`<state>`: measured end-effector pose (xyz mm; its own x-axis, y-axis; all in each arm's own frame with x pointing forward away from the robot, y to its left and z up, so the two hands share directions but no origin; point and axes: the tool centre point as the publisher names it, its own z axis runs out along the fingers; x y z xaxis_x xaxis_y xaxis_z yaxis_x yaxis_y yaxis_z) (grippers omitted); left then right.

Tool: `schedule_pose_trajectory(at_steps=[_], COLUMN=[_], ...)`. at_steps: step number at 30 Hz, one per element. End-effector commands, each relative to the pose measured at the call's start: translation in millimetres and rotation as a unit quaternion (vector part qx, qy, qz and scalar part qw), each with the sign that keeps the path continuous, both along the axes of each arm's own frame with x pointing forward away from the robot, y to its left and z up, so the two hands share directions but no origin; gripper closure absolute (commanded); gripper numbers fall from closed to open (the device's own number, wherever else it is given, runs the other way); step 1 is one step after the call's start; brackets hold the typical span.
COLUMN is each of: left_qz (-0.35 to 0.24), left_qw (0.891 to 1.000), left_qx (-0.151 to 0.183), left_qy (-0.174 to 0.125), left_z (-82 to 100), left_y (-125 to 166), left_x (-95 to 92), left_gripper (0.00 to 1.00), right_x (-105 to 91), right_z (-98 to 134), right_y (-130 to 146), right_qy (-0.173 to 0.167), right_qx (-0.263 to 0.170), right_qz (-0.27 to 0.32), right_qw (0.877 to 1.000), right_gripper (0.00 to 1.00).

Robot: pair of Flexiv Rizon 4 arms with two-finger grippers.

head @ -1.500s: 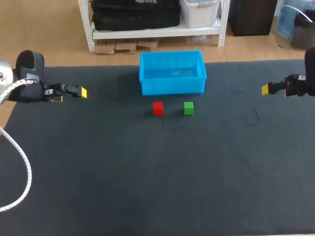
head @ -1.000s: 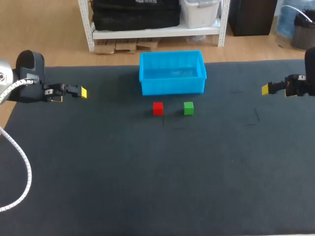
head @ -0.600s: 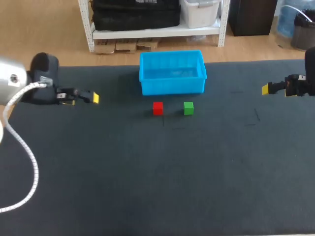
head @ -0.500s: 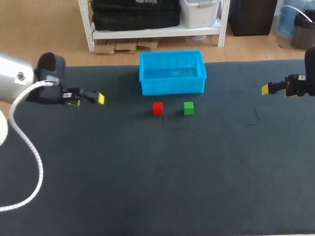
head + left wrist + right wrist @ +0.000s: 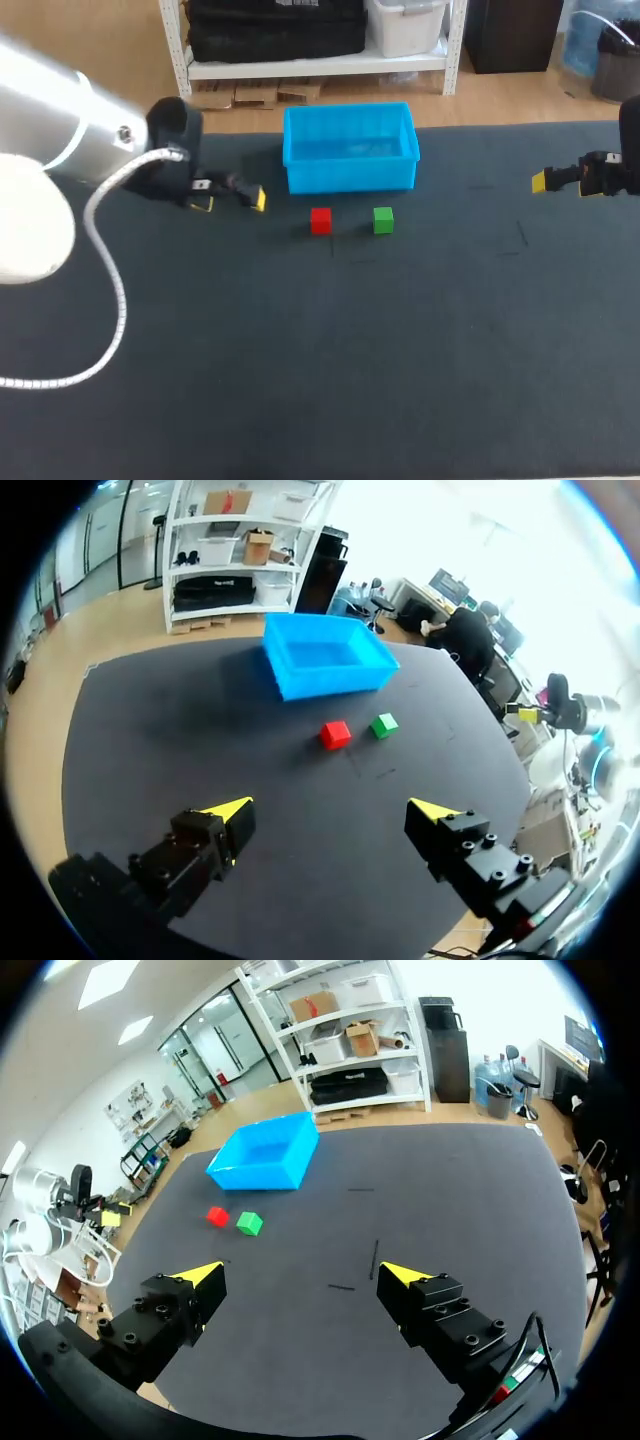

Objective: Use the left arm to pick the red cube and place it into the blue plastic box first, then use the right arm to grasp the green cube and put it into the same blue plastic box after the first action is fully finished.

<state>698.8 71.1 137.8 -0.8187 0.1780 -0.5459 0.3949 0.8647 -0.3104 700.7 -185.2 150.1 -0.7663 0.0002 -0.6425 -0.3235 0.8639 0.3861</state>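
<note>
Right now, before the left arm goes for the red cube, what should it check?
1. Is the left gripper open and holding nothing: ok.
2. Does the red cube sit free, apart from the green cube: ok.
3. Is the left gripper over the red cube: not ok, it is off to one side.
4. Is the blue plastic box open with nothing inside: ok.
5. Is the right gripper far from both cubes: ok.

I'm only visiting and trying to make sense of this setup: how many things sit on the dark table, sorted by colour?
Red: 1, the red cube
Green: 1, the green cube
Blue: 1, the blue plastic box
Total: 3
</note>
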Motion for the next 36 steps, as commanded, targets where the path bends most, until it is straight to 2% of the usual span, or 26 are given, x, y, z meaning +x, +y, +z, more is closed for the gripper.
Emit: schedule_pose_trajectory(at_steps=[1,23,26,28,30,32,34,36], left_qz=[0.017,0.016,0.032,0.037,0.041,0.043,0.057,0.059], left_qw=[1.000,1.000,0.999,0.998,0.998,0.997,0.995,0.994], left_qx=[0.012,0.016,0.021,0.020,0.041,0.036,0.048,0.048], left_qy=[0.000,-0.002,0.026,0.037,0.038,0.059,0.061,0.077], left_z=[4.7,2.2,-4.4,-6.5,-6.9,-6.8,-7.7,-7.8], left_y=[-6,-12,-27,-37,-48,-57,-67,-75], left_x=[6.2,5.3,10.5,14.7,18.5,24.6,29.7,34.2], left_gripper=[0.00,0.00,0.00,0.00,0.00,0.00,0.00,0.00], right_x=[-0.3,-0.3,-0.3,-0.3,-0.3,-0.3,-0.3,-0.3], right_z=[0,0,0,0,0,0,0,0], right_y=[0,0,0,0,0,0,0,0], right_qy=[0.000,0.000,0.000,0.000,0.000,0.000,0.000,0.000], right_qx=[0.000,0.000,0.000,0.000,0.000,0.000,0.000,0.000], right_qz=[0.000,0.000,0.000,0.000,0.000,0.000,0.000,0.000], right_qw=[1.000,1.000,1.000,1.000,1.000,1.000,1.000,1.000], right_gripper=[0.00,0.00,0.00,0.00,0.00,0.00,0.00,0.00])
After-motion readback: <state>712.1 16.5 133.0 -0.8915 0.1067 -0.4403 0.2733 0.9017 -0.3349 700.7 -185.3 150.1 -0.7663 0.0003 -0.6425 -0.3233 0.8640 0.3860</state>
